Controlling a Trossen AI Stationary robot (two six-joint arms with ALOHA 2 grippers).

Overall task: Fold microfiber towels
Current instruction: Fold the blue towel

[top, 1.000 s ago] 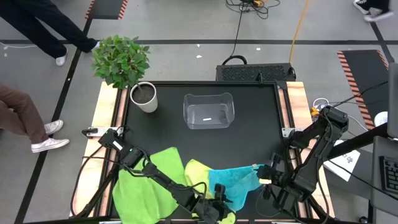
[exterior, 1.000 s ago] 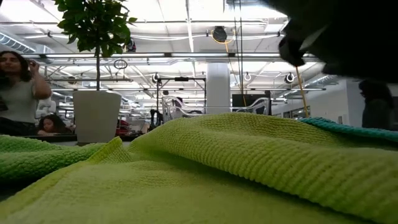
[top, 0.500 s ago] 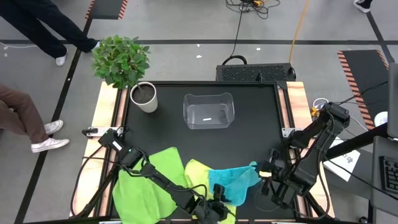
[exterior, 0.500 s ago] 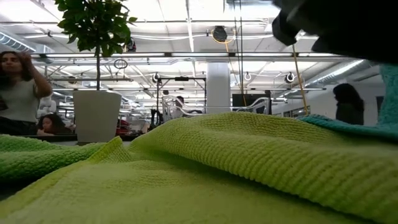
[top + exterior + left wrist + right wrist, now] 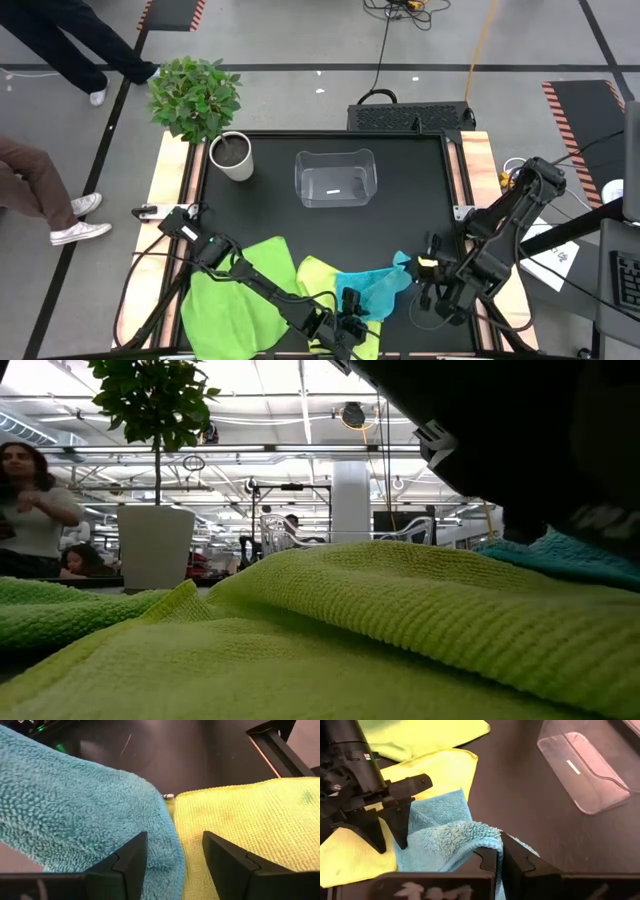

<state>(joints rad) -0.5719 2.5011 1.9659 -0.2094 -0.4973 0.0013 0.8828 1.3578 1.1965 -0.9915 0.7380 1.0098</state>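
Early stage: right gripper [image 5: 501,857] pinches the turquoise towel's [image 5: 372,296] corner, lifted w/ fold apparently unfinished, left gripper [image 5: 175,862] open over its edge; bright green towel [image 5: 232,295] & yellow-green towel [image 5: 318,276] beside it lie unfolded.

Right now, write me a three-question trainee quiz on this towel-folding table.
1. True or false: the right gripper is shut on a corner of the turquoise towel.
2. Which towel lies directly under the turquoise towel? A. the bright green towel B. the pale yellow-green towel C. none, it lies on bare table
3. Fill the gap: the left gripper stands ____ over the edge where the turquoise towel meets the pale yellow-green towel.

Key: 1 true. 2 B. 3 open.
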